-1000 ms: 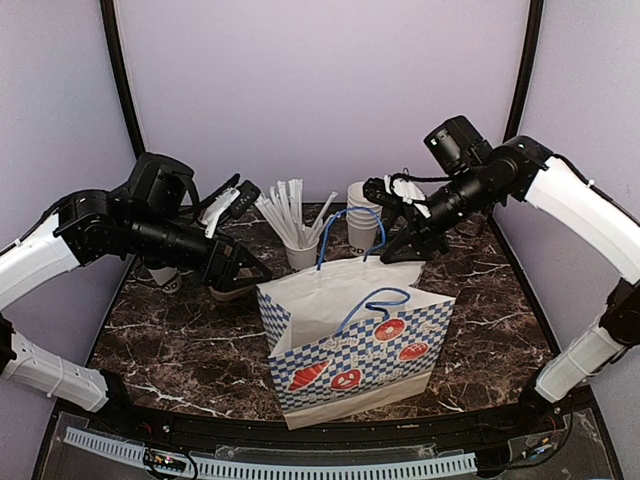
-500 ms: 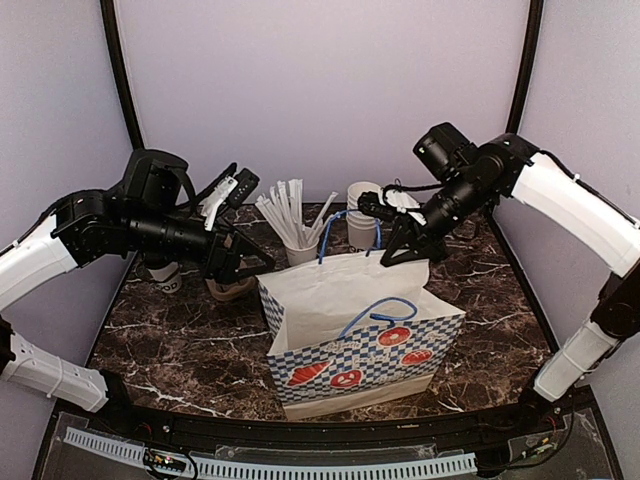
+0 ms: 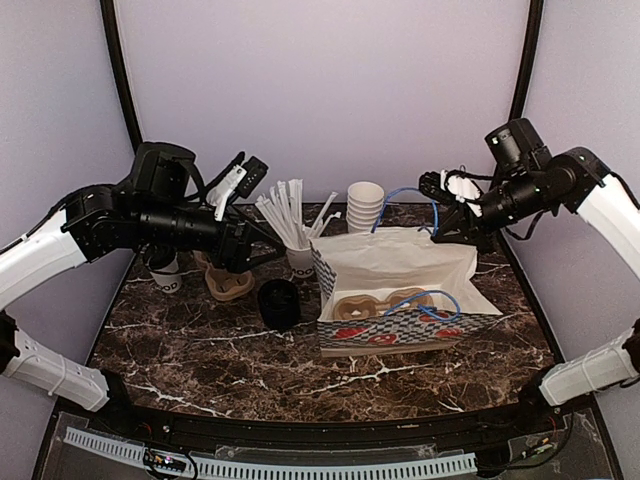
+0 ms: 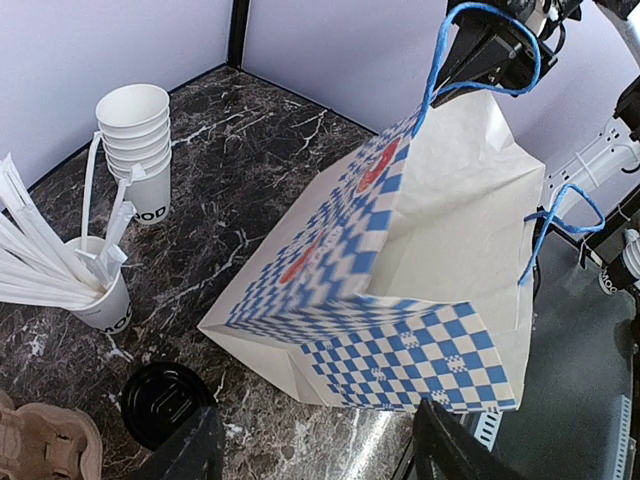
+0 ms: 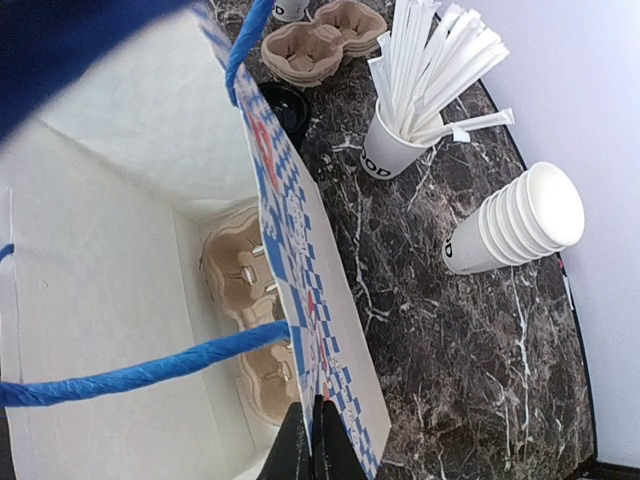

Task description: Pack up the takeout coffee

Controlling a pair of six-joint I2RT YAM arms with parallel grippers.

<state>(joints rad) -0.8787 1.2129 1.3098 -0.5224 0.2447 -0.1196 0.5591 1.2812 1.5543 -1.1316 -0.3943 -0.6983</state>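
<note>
The takeout coffee cup (image 3: 165,274), white with dark lettering, stands at the far left under my left arm. A stack of black lids stands apart from it on the marble, left of the paper bag (image 3: 400,262). In the left wrist view the lids sit just ahead of my left gripper (image 4: 315,455), which is open and empty. The checkered bag (image 5: 120,250) leans over with its mouth wide, a brown carrier (image 5: 245,330) inside. My right gripper (image 5: 315,435) is shut on the bag's upper wall near a blue handle (image 3: 408,193).
A second brown carrier (image 3: 228,281) sits by the takeout cup. A cup of white straws (image 3: 299,254) and a stack of white cups (image 3: 365,205) stand at the back, behind the bag. Dark rails edge the marble table (image 3: 200,350).
The right gripper shut on the bag and swung right, tipping the upright bag over and open. The carrier inside and the black lids came into view. The left arm shifted slightly.
</note>
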